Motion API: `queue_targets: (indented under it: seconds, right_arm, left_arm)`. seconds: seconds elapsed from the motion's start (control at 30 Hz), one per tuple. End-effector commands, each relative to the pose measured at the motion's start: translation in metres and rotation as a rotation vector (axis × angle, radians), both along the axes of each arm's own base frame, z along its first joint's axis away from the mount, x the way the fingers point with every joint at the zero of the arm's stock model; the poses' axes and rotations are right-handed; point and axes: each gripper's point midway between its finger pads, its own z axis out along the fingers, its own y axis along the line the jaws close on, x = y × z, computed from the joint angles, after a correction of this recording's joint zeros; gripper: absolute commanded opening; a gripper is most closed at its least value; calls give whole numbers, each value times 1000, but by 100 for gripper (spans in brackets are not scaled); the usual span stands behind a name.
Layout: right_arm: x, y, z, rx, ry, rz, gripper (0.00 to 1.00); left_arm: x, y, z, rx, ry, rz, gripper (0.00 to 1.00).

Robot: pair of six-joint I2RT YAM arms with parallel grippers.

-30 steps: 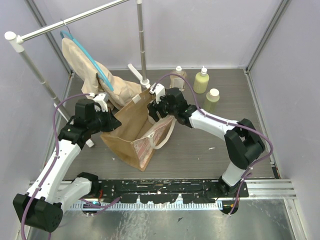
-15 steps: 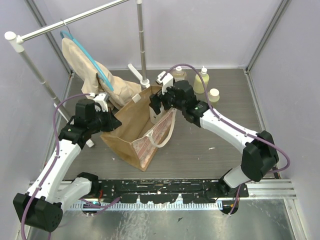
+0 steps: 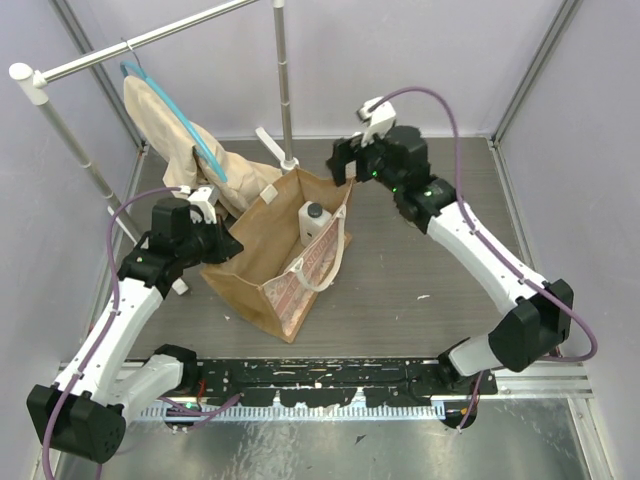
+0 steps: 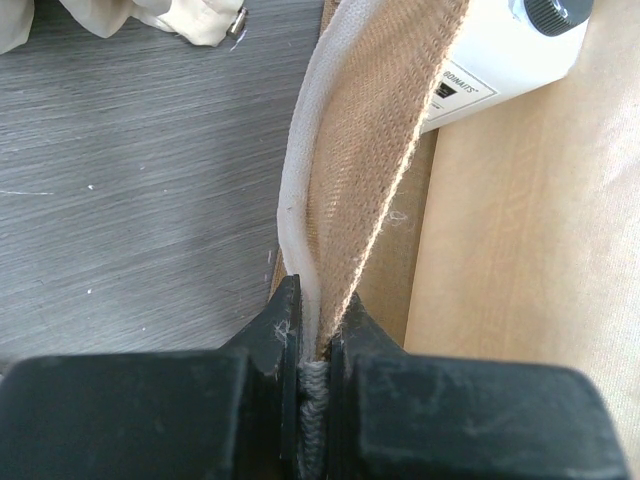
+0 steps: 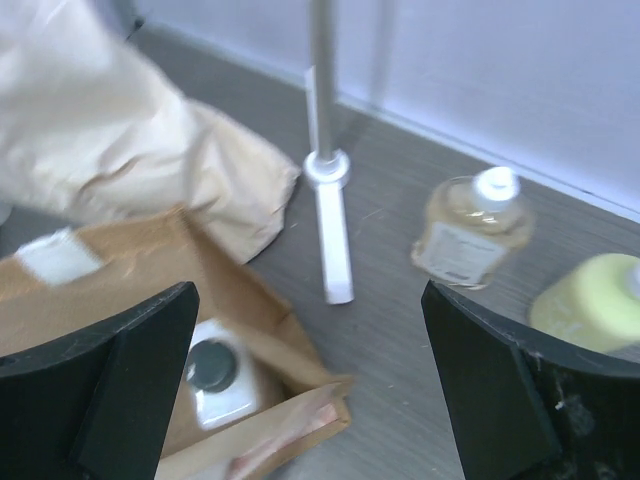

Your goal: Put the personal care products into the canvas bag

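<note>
Right wrist view: the white bottle (image 5: 222, 385) is lodged in the canvas bag (image 5: 120, 265), whose rim is pinched by the left gripper (image 4: 312, 340). The amber bottle (image 5: 470, 228) and a yellow-green bottle (image 5: 590, 300) are left outside, and the right gripper (image 5: 310, 360) is spread.

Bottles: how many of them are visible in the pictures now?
3. The white bottle is inside the canvas bag; the amber bottle and one yellow-green bottle stand on the table beyond the bag. The right arm may hide others in the top view.
</note>
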Motion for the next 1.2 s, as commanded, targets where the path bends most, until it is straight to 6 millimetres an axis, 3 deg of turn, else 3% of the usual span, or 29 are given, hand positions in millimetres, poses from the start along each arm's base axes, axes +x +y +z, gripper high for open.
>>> queue_targets:
  seconds: [0.0,0.1,0.2,0.47,0.67,0.83,1.17]
  right_arm:
    - [38,-55,51,152,-21,-169,100]
    - [75,-85,31,135,96,-269,100]
    - [98,-117,5,42,186,-416,100]
    - [96,-172,-87,-132,430,-573,100]
    - [92,-202,-122,-236,504,-669,100]
    - [89,-215,-143,-243,558,-678,100]
    - [71,-216,-190,-283,670,-604,100]
  left_arm:
    - [-11,-1,-10,-4,41,-19,0]
    - [-12,-1,-9,-5,39,-19,0]
    - [-13,0,-7,-1,36,-16,0]
    - [-16,5,-10,20,45,-3,0]
    - [-17,7,-13,31,50,3,0]
    - [-16,7,-15,31,58,3,0]
    - [-15,5,-18,27,69,2,0]
